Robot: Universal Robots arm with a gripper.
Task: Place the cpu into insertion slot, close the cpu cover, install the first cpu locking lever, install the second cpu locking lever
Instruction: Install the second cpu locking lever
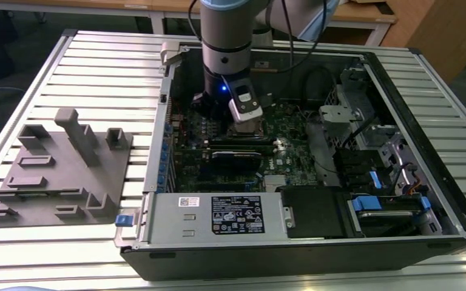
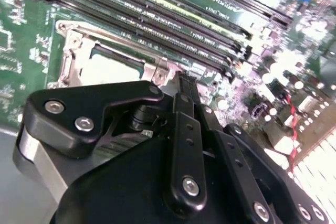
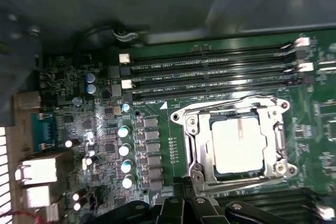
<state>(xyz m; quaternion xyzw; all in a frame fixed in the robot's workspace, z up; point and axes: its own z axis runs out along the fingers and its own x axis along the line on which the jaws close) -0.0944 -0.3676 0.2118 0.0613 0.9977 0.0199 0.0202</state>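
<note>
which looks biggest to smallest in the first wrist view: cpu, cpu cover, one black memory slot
1. Memory slot: longest by far, though thin.
2. CPU cover: the square frame, closed around the chip.
3. CPU: sits inside the cover's window, so smaller.

Slot against cover by area is unsure.

The arm [image 1: 226,42] is a silver-grey cylindrical tube with a pale blue joint cap and black cables running alongside it. A small blue light glows just above the gripper [image 2: 184,85]. The gripper is matte black, built of linked bars fastened with silver screws.
</note>
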